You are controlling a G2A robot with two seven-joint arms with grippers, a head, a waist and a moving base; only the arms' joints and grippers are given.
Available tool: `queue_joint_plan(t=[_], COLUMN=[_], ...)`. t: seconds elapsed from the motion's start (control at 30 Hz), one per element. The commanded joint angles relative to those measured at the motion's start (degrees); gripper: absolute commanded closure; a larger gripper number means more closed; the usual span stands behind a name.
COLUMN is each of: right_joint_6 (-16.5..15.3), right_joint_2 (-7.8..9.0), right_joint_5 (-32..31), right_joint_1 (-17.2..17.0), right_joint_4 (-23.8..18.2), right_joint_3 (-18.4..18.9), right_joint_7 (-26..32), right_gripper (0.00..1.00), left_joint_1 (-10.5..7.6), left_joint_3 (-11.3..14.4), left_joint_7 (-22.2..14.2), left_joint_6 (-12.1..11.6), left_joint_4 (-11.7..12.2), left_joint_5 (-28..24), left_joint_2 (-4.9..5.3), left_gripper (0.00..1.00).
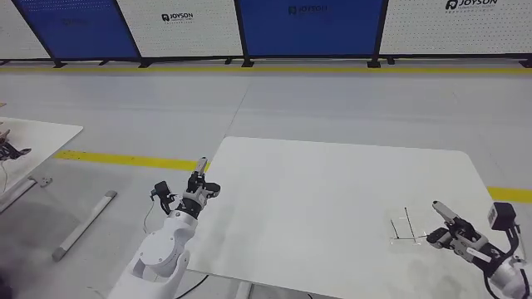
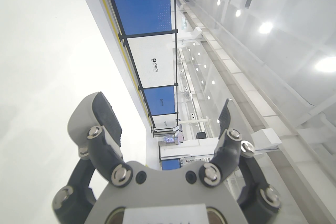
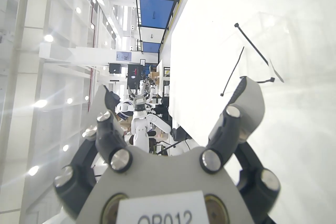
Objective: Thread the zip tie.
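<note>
Three thin black zip ties lie in a clear shallow tray near the table's front right corner. In the right wrist view one long tie and a second tie lie apart, and a third tie's head peeks out beside one fingertip. My right gripper is open and holds nothing; in the top view it hovers just right of the ties. At the table's left edge my left gripper stands open and points roughly level. Its two pads are wide apart with nothing between them.
The white table is bare apart from the tray. Its left edge runs beside the left gripper. Blue and white partition panels stand far behind, across a grey floor with a yellow line.
</note>
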Motion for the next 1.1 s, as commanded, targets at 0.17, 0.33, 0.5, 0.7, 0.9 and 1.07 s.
queue_joint_plan(t=[0.17, 0.33, 0.5, 0.7, 0.9, 1.07], right_joint_6=[0.0, 0.0, -1.3, -4.1, -4.7, -4.7], right_joint_2=[0.00, 0.00, 0.32, 1.65, 2.35, 2.35], right_joint_5=[0.0, 0.0, 0.5, -4.3, -6.1, -6.1], right_joint_1=[0.0, 0.0, 1.6, 8.8, 14.9, 14.9], right_joint_4=[0.0, 0.0, 1.6, 5.6, 11.6, 11.6], right_joint_3=[0.0, 0.0, -1.3, -3.6, -7.2, -7.2], right_joint_7=[0.0, 0.0, 6.7, 20.2, 29.4, 29.4], right_gripper=[0.00, 0.00, 0.00, 0.00, 0.00, 0.00], left_joint_1=[0.00, 0.00, 0.00, 0.00, 0.00, 0.00], left_joint_3=[0.0, 0.0, 0.0, 0.0, 0.0, 0.0], left_joint_7=[0.0, 0.0, 0.0, 0.0, 0.0, 0.0], left_joint_6=[0.0, 0.0, 0.0, 0.0, 0.0, 0.0], left_joint_4=[0.0, 0.0, 0.0, 0.0, 0.0, 0.0], left_joint_5=[0.0, 0.0, 0.0, 0.0, 0.0, 0.0], left_joint_2=[0.00, 0.00, 0.00, 0.00, 0.00, 0.00], left_gripper=[0.00, 0.00, 0.00, 0.00, 0.00, 0.00])
